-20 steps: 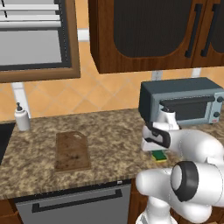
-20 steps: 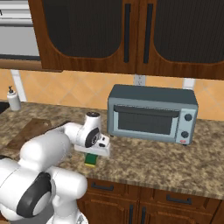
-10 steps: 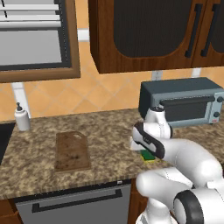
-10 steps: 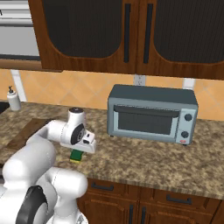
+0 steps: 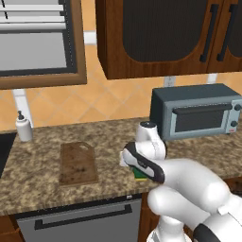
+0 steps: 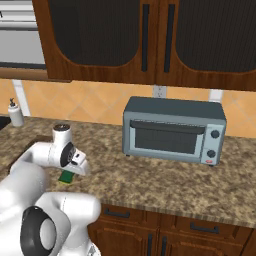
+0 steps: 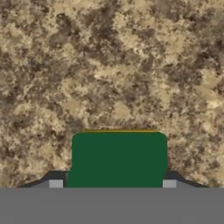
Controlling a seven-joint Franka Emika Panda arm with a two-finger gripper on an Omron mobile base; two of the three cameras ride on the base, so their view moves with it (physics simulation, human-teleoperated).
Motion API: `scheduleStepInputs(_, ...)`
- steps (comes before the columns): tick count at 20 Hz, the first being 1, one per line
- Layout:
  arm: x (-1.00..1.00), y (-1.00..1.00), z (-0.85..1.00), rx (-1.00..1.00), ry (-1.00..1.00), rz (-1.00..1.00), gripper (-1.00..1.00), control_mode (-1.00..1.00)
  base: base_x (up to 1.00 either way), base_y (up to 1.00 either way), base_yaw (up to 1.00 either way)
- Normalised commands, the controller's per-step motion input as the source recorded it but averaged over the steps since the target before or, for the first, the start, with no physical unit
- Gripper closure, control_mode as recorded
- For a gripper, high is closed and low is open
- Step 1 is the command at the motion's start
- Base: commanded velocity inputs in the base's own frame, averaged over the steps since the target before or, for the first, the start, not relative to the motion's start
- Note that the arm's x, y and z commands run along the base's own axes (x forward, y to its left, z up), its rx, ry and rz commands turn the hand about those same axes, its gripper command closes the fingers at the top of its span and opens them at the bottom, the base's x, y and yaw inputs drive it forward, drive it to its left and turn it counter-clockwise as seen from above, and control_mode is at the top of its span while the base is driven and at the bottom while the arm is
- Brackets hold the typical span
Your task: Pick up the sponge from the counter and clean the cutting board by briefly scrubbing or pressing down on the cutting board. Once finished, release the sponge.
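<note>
The green-over-yellow sponge point(image 5: 140, 175) sits between my gripper's point(image 5: 138, 170) fingers, low over the speckled counter point(image 5: 38, 189) near its front edge. My gripper is shut on it. In the hand view the sponge's point(image 7: 119, 159) green top spans the gap between both fingertips point(image 7: 55, 183), with granite counter point(image 7: 109, 65) beyond it. The dark-brown cutting board point(image 5: 78, 163) lies flat to the left of the sponge, a short stretch of counter apart from it. From the right base view, the sponge point(image 6: 65, 176) pokes out under the gripper point(image 6: 69, 172).
A grey toaster oven point(image 5: 196, 111) point(image 6: 172, 131) stands at the back right of the counter point(image 6: 165, 180). A white soap bottle point(image 5: 22, 127) point(image 6: 16, 114) is at the back left. Dark wall cabinets hang overhead, and a dishwasher front point(image 5: 80, 220) sits below the counter.
My arm has swung left along the counter's front with the sponge held in the gripper, from in front of the toaster oven toward the cutting board. The board has not moved.
</note>
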Motion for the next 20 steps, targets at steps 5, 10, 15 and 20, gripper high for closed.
scheduleStepInputs(5, 0.18, 0.70, 0.08, 0.00, 0.14, -0.20, 1.00, -1.00, 0.00, 0.00, 0.00)
scheduleStepInputs(10, 0.15, 0.44, 0.14, 0.00, 0.13, -0.30, 1.00, -1.00, 0.00, 0.00, 0.00)
scheduleStepInputs(15, 0.17, 0.19, 0.23, 0.00, 0.08, -0.30, 1.00, -1.00, 0.00, 0.00, 0.00)
scheduleStepInputs(20, 0.05, 0.26, 0.11, 0.00, 0.06, -0.33, 1.00, -1.00, 0.00, 0.00, 0.00)
